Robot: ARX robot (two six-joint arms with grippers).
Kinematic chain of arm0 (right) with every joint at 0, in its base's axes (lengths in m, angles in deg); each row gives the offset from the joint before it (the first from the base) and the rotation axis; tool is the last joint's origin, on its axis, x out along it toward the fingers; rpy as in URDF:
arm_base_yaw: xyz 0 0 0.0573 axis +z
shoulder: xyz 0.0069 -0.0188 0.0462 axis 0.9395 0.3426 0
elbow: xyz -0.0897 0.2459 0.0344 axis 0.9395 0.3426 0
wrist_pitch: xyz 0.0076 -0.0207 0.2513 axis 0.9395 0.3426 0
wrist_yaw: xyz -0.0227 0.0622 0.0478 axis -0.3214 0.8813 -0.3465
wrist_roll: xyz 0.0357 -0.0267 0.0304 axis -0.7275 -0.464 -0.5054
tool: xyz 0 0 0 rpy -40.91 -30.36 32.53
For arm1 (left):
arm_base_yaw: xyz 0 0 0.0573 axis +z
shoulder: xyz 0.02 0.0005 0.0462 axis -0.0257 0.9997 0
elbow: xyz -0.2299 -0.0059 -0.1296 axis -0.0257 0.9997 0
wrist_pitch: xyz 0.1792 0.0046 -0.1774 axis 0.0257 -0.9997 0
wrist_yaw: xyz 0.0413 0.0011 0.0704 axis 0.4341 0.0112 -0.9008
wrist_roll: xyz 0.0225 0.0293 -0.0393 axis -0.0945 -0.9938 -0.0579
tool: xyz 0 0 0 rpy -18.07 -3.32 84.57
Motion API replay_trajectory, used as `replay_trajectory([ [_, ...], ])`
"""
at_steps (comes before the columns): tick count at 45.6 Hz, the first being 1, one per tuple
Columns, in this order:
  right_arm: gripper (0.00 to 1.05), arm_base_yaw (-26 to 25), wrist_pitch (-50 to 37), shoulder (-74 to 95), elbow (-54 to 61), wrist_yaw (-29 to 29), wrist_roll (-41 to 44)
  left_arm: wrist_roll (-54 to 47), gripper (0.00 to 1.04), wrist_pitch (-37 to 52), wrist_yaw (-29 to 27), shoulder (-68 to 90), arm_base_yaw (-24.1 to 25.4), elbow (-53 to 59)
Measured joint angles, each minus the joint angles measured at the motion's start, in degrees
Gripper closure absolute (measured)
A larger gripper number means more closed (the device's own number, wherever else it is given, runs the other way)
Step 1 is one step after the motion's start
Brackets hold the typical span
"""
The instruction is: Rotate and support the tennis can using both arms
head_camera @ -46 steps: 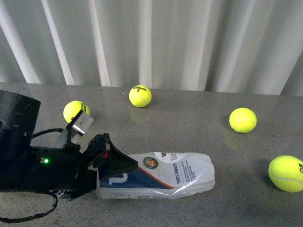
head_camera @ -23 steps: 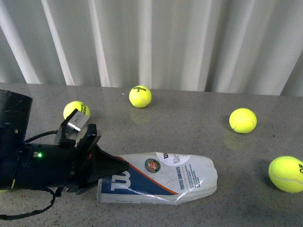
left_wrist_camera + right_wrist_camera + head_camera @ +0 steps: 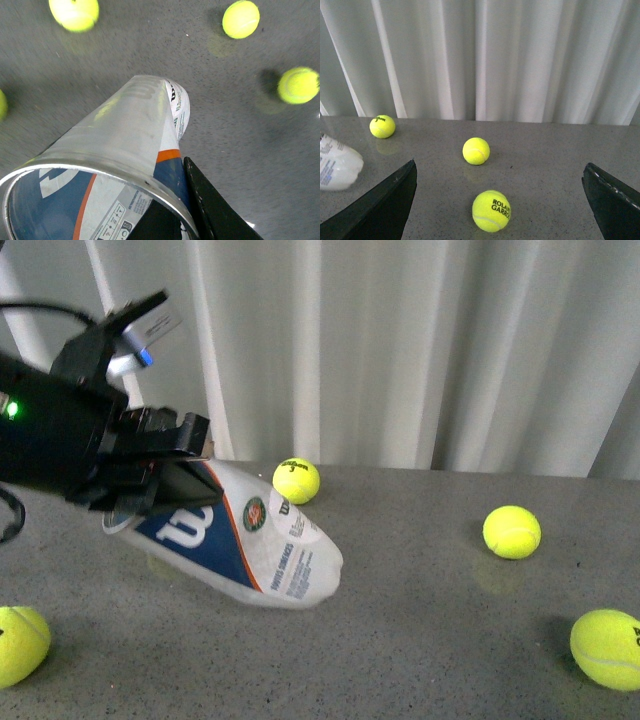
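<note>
The tennis can [image 3: 245, 540] is a clear tube with a navy, white and orange Wilson label. It is tilted, its open silver-rimmed end raised at the left, its closed end also off the table. My left gripper [image 3: 165, 480] is shut on the rim end. In the left wrist view the can [image 3: 125, 135] fills the middle, with one black finger [image 3: 210, 205] against its wall. My right gripper [image 3: 500, 200] is open and empty above the table, not visible in the front view. The can's closed end [image 3: 335, 167] shows at the edge of the right wrist view.
Yellow-green tennis balls lie on the grey table [image 3: 420, 640]: one behind the can [image 3: 296, 480], one at right [image 3: 511, 531], one at far right [image 3: 606, 648], one at front left [image 3: 18, 644]. Two balls [image 3: 491, 210] [image 3: 476, 150] lie between the right fingers. White curtain behind.
My left arm has lifted the can up off the table and swung it; the can went from lying flat to tilted. The view has shifted with it.
</note>
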Motion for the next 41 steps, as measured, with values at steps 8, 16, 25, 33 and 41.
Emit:
replay_trajectory([
  [8, 0.07, 0.0, 0.0, 0.0, 0.0, 0.0, 0.0, -20.2, 1.01, -12.4, -10.4, -0.8, -5.8, -10.3],
  [16, 0.07, 0.0, 0.0, 0.0, 0.0, 0.0, 0.0, -37.1, 1.01, -23.1, -18.4, 1.1, -12.4, -15.9],
  [25, 0.07, 0.0, 0.0, 0.0, 0.0, 0.0, 0.0, -51.0, 1.01, -31.5, -26.3, 6.2, -18.8, -19.1],
  [33, 0.07, 0.0, 0.0, 0.0, 0.0, 0.0, 0.0, -54.3, 1.01, -32.7, -29.1, 10.5, -20.2, -20.9],
  [41, 0.07, 0.0, 0.0, 0.0, 0.0, 0.0, 0.0, -54.8, 1.01, -32.4, -29.3, 12.9, -20.4, -23.0],
])
